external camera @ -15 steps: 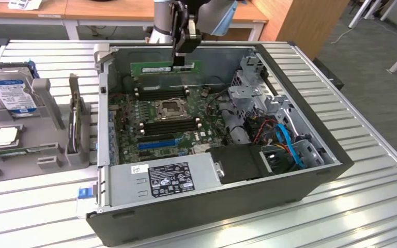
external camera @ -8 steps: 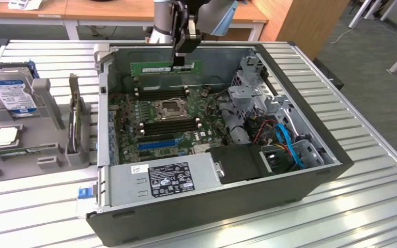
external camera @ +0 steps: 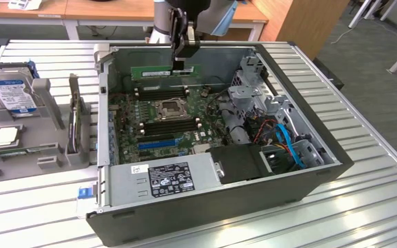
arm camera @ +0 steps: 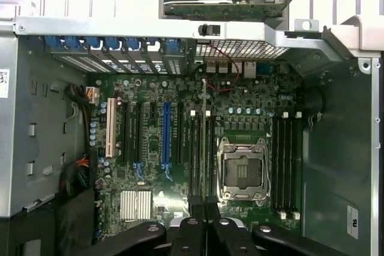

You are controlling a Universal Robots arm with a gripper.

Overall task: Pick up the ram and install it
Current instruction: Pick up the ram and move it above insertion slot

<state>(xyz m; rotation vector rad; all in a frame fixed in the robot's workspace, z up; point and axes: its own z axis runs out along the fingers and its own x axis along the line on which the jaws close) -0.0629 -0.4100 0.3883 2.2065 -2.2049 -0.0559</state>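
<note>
One silver hard drive with a blue-white label [external camera: 12,95] sits in a grey rack at 9 o'clock of the open black computer case [external camera: 336,160] (label text unreadable). One dark expansion card [external camera: 78,121] stands on edge beside it. One long thin green ram stick [external camera: 158,72] is held over the motherboard, at 12 o'clock of the single square metal CPU socket [external camera: 169,108], with the black gripper [external camera: 182,63] fingers clamped on it. One grey power supply [external camera: 171,178] is at 6 o'clock, sticker unreadable. Blue cables [external camera: 291,147] are at 3 o'clock.
</note>
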